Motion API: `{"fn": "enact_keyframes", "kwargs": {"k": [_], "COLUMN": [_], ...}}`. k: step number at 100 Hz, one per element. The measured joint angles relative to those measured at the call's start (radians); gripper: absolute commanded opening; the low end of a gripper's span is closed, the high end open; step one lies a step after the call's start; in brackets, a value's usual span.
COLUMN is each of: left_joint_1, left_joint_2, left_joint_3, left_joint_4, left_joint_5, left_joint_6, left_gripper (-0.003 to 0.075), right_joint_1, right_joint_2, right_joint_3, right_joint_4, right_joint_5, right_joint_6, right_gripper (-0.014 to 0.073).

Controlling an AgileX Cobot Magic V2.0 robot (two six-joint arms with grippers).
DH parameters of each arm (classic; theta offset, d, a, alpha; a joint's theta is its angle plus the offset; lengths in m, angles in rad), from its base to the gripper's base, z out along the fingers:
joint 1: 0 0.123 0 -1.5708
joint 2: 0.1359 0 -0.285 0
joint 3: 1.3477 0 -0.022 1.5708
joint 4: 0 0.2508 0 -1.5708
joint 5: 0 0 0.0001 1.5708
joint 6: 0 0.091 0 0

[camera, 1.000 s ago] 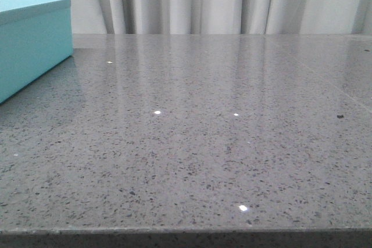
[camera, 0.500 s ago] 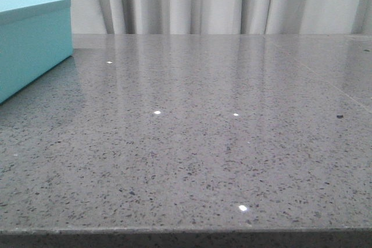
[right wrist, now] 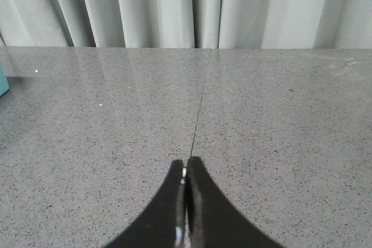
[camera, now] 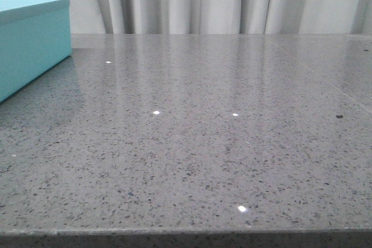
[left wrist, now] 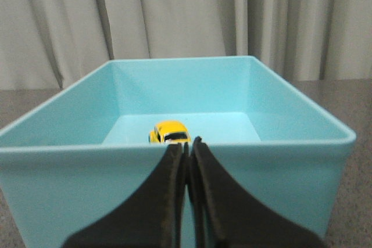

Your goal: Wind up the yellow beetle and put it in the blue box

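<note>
We see the beetle (left wrist: pixel 170 132) inside the box (left wrist: pixel 70 184), sitting on the box floor near the middle, a bit toward the near wall in the left wrist view. It rests upright on its wheels, apart from all four walls. The box is open on top in that view, no lid on it. The left gripper (left wrist: pixel 188 150) has its jaws pressed together, nothing between them; the tips sit just outside the near wall of the box, overlapping its rim in the view, and we can't tell if they touch it. The beetle shows just above the tips, not held.

The right gripper (right wrist: pixel 185 166) also has its jaws closed with nothing in them, over bare grey speckled surface (right wrist: pixel 279 120). A thin seam (right wrist: pixel 200 105) runs across the surface away from the tips. A sliver of the box shows at the edge of the right wrist view, well apart from that gripper.

In the front view we see only one corner of the box (camera: pixel 32 45) at the far left, standing on the surface (camera: pixel 221 143), with its side reflected faintly in the polish. Neither gripper shows in that view, nor the beetle. Pale curtains (camera: pixel 197 1) hang behind the surface.
</note>
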Motion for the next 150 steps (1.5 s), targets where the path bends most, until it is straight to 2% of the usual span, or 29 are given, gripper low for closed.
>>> {"fn": "enact_keyframes", "kwargs": {"k": [126,138,150], "left_joint_1": [-0.009,-0.009,-0.009], "left_joint_2": [0.000,0.000,0.000], "left_joint_3": [0.027,0.027,0.027], "left_joint_4": [-0.030,-0.030,-0.030], "left_joint_5": [0.007,0.007,0.007], "left_joint_6": [-0.003,-0.003,-0.003], "left_gripper": [-0.0018,-0.0019,-0.0019], "right_joint_1": [0.000,-0.009,-0.041], "right_joint_2": [0.000,-0.002,-0.021], "right_joint_3": [0.002,0.040,0.144], "right_joint_4": [0.000,0.000,0.000], "right_joint_5": [0.000,-0.064,-0.227], "right_joint_6": [0.000,0.000,0.000], "right_gripper": [-0.0067,-0.0067,-0.0067]}}
